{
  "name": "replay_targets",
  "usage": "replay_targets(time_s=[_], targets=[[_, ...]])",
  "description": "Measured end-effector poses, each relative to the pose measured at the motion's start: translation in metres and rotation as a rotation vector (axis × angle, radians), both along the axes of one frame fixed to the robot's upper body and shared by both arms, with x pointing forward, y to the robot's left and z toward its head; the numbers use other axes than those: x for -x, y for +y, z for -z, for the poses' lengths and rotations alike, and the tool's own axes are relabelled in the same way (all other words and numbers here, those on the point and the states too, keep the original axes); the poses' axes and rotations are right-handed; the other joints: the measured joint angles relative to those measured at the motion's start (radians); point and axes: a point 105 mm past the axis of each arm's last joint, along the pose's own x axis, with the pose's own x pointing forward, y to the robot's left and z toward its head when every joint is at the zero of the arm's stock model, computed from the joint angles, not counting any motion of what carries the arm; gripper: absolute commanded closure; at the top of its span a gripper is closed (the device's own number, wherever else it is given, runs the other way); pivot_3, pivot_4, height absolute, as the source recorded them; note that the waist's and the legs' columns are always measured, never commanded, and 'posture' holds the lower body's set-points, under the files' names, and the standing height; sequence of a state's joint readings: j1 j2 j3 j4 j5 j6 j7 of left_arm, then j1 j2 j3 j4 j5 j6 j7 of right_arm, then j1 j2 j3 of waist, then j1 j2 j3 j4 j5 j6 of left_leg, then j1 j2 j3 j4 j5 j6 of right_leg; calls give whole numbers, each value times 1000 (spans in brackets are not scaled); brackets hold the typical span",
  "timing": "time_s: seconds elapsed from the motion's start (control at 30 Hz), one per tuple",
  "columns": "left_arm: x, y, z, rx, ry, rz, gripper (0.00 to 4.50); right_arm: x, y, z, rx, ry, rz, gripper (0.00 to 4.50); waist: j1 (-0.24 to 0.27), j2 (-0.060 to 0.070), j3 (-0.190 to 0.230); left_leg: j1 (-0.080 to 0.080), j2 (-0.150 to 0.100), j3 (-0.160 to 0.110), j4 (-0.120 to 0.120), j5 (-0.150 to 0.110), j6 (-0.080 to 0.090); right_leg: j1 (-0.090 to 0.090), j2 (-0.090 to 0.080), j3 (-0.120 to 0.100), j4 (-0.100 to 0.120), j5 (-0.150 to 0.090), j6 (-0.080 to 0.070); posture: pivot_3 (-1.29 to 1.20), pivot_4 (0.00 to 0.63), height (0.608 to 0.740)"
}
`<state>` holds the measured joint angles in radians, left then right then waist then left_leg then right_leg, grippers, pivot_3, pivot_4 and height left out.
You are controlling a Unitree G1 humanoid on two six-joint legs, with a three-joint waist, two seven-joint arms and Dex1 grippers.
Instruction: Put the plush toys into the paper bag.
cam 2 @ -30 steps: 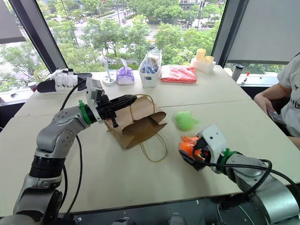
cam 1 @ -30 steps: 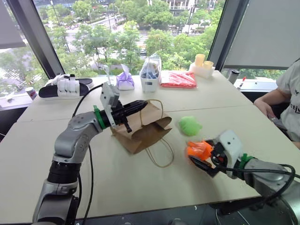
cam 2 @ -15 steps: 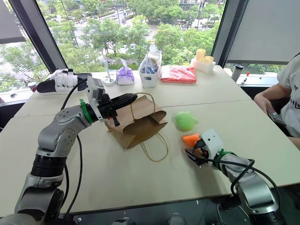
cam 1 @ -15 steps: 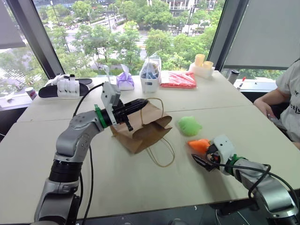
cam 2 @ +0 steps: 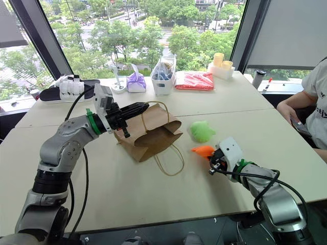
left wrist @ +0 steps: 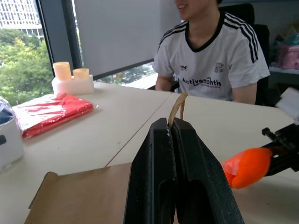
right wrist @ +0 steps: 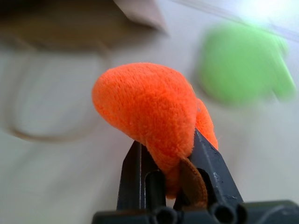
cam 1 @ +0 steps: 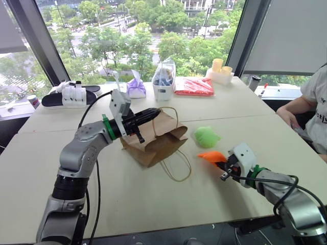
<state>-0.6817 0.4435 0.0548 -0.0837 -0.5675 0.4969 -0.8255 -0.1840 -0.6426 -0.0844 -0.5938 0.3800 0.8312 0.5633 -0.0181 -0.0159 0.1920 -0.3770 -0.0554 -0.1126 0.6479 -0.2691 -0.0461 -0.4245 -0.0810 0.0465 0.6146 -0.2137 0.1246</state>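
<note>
The brown paper bag lies on its side at mid-table, one cord handle looped flat on the table. My left gripper is shut on the other cord handle, holding it up above the bag. The orange plush toy hangs just above the table to the right of the bag, pinched at its end by my right gripper, which is shut on it. The green plush toy rests on the table just beyond the orange one.
Along the far edge stand a purple pouch, a clear bag with blue contents, a red packet and yellow cups. A black and white device sits far left. A person sits at the right edge.
My right gripper, open around the orange toy a second ago, has shut on it. The left arm has kept still.
</note>
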Motion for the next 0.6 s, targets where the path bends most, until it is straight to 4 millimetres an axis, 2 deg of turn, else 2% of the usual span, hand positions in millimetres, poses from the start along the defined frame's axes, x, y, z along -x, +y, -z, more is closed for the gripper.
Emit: replay_targets(time_s=[0.07,0.13,0.23,0.33,0.47,0.6], targets=[[1,-1,-1,7,3,8,4500,2,20,-21,-36,-63,-72,4474,2,0,0,0,0,-1,0,0,0,0,0,0,0,0,0,0,150,740],[0,-2,-3,10,6,13,4500,0,39,-26,-67,-79,-113,4474,3,0,0,0,0,-1,0,0,0,1,0,0,0,0,0,0,150,740],[2,-7,-9,27,11,42,4500,-10,75,-5,-99,-18,-168,4474,4,0,0,0,0,-1,0,0,0,0,0,0,0,0,0,0,150,740],[4,-9,-11,41,30,65,4500,-22,101,19,-89,31,-194,4474,2,0,0,0,-1,0,0,0,0,-1,0,0,0,0,0,0,150,740],[7,-9,-12,68,68,90,4500,-47,124,25,-69,-9,-206,4474,-1,0,0,0,0,-1,-1,0,0,-1,0,0,0,0,0,0,150,740],[12,-9,-19,101,78,107,4500,-72,144,21,-86,-50,-207,4474,-4,0,0,0,0,-1,-2,0,-1,-2,0,0,2,0,0,0,150,740]])
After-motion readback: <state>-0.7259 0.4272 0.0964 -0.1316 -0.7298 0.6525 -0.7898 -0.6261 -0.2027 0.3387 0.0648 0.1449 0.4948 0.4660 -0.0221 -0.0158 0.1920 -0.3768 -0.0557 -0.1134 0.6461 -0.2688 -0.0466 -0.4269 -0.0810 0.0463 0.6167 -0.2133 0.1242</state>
